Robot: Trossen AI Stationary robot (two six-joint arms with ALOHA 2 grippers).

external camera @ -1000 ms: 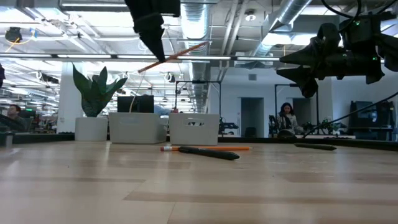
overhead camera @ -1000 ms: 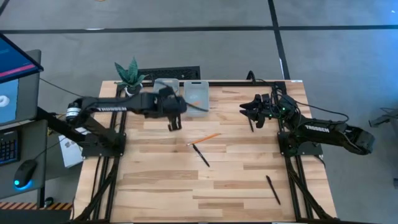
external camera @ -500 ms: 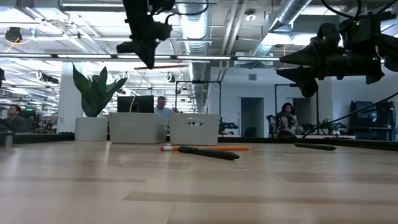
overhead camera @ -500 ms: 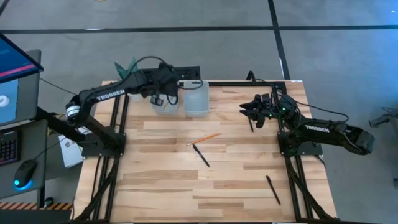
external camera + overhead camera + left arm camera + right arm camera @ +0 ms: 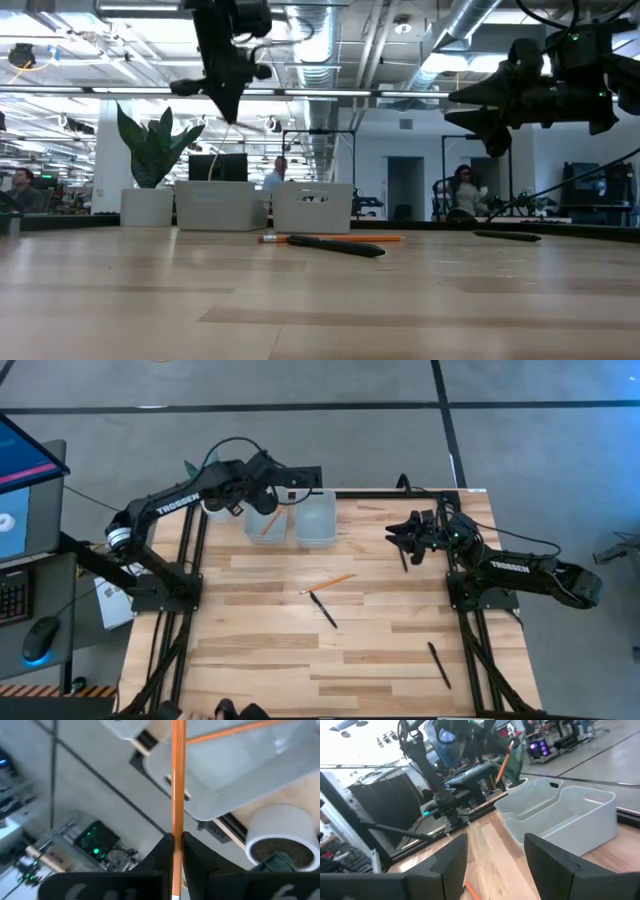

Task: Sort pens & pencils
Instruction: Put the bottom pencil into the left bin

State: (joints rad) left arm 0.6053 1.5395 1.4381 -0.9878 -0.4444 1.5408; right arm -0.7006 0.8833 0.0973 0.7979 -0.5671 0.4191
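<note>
My left gripper (image 5: 176, 840) hangs above the left clear bin (image 5: 252, 532) at the table's far left, shut on an orange pencil (image 5: 177, 780). A second pencil (image 5: 240, 729) lies inside that bin. A third pencil (image 5: 328, 582) and a black pen (image 5: 323, 608) lie flat at mid-table. Another pen (image 5: 439, 664) rests near the right front, and one more (image 5: 404, 563) lies below my right gripper. My right gripper (image 5: 398, 538) waits open at the right, above the table, with nothing between its fingers. My left gripper pinches the pencil's shaft (image 5: 177, 831) between its two fingertips. The fingers slant down from the left and lie across the pencil. The pencil is lifted clear, its long free part reaching out over the left bin's rim.
The right clear bin (image 5: 316, 520) stands beside the left one. A potted plant (image 5: 205, 478) in a white pot (image 5: 280, 837) stands just left of the bins. Bare wood lies along the table's near half. People move in the room beyond the far edge.
My left gripper has swung from above mid-table toward the far left, ending over the left bin, and its wrist has rolled. It has stayed shut on the pencil. The pencil has stayed clear of the table and has turned from a slant to roughly level.
</note>
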